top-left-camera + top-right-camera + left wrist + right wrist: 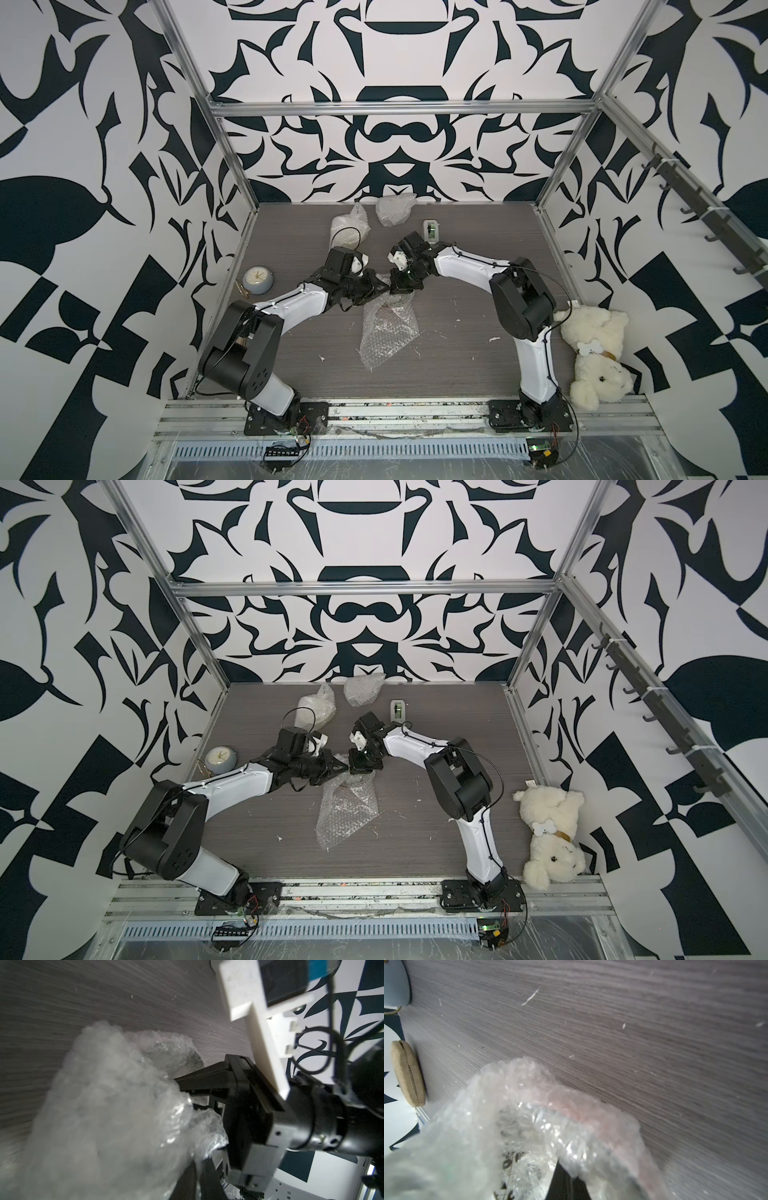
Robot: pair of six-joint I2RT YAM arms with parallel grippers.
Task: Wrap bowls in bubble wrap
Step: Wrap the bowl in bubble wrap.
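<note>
Bubble wrap point(388, 328) lies mid-surface point(457, 353), on the arm-base side of the tape dispenser point(431, 230). A floral bowl point(509, 1160) shows through its folds. Left hand point(382, 286) and right hand point(400, 290) meet at its dispenser-side edge, each pinched closed on the film.

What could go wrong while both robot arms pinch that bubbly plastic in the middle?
1. The left fingers and right fingers seem to pinch only one bunched end of the bubble wrap. Most of the sheet trails loose on the table, so the fold might slip free or open up.
2. The floral bowl shows through the wrap close to the fingers. If they lift, it could slide out.
</note>
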